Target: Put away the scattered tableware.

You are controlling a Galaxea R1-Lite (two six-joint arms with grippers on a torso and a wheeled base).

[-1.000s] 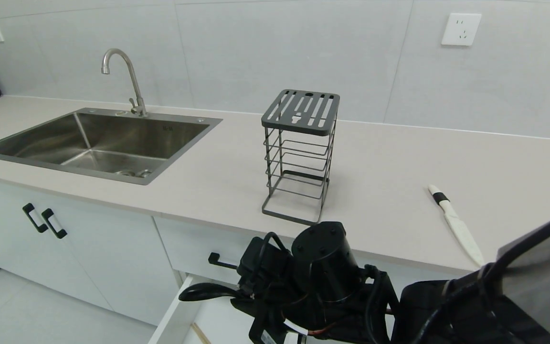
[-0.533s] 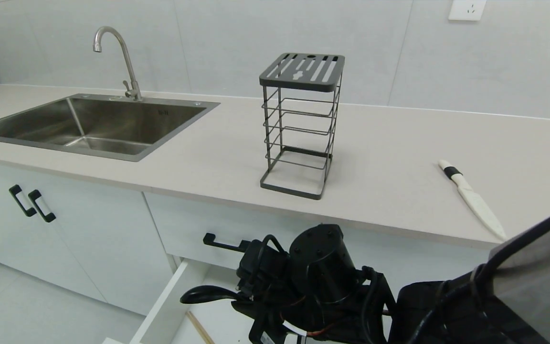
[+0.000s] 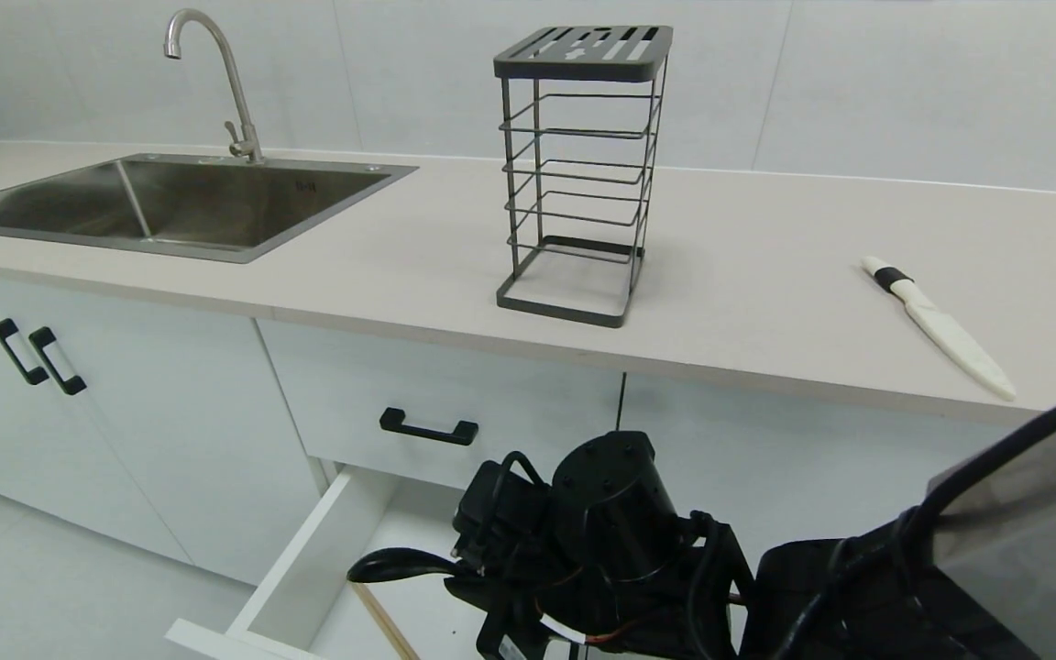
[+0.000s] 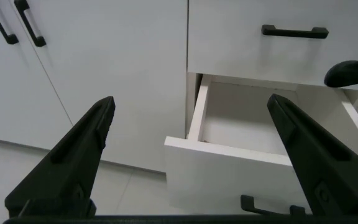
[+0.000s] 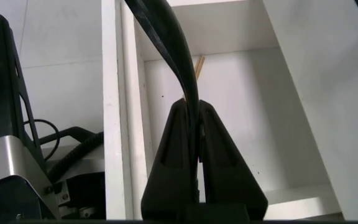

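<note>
downward goes the head view over the last second: the wire rack (image 3: 583,174), the knife (image 3: 936,325) and the counter (image 3: 766,238) ride higher in the picture yet keep their places against one another, so the camera has moved and they have not. more of the open drawer (image 3: 290,568) comes into sight under the arm.

the right gripper (image 5: 191,115) is closed tight on the thin handle of a black spoon (image 5: 166,43), whose bowl end juts out past the fingers toward the robot's left (its rounded tip also peeps into the left wrist view). the drawer lies directly below this gripper, with a wooden stick (image 5: 197,65), likely a chopstick, on its floor. the left gripper (image 4: 191,102) hangs spread wide with nothing between its fingers, facing the drawer's front.

the spoon looks light, stiff and smooth. pinched far from its bowl it may swivel, so a low, gentle release seems wise. the knife lies well above the right gripper and off to its right, near the counter's front edge. it is probably light, with a hard, brittle-looking blade, and is best taken across the handle by the black band.
</note>
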